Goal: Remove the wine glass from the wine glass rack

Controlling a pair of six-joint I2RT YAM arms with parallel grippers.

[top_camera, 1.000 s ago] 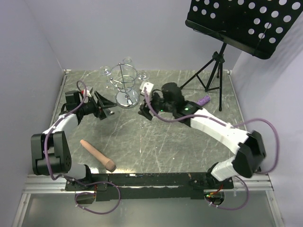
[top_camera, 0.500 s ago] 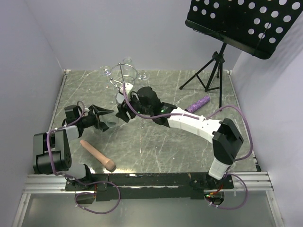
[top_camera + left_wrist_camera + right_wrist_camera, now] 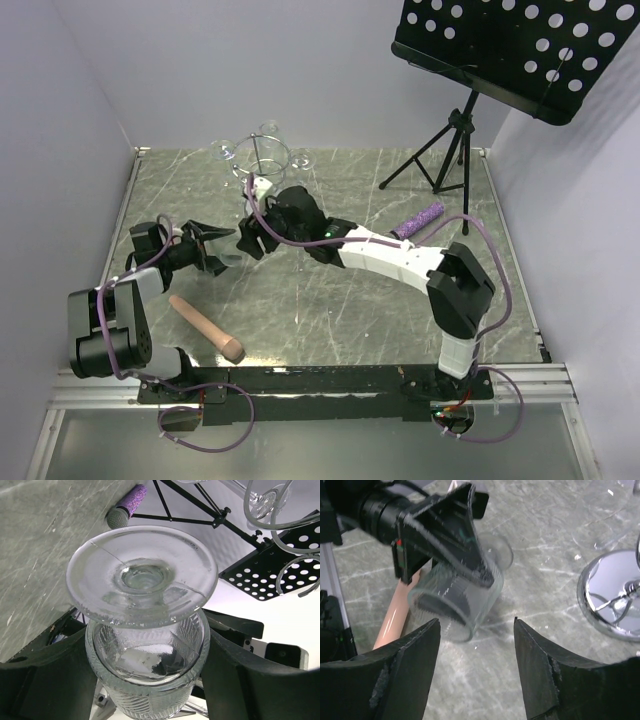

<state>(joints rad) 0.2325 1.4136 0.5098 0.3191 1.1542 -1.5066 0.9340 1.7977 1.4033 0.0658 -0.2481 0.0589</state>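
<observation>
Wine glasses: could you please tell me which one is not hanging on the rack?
The wine glass clamped in the left gripper, tipped on its side; the other glasses hang from the wine glass rack's top ring.

Your right tool (image 3: 476, 625) has its fingers spread, the glass (image 3: 447, 602) just beyond them. The left tool (image 3: 467, 587) clasps that glass. The rack (image 3: 607, 600) stands at the back, left of centre.
</observation>
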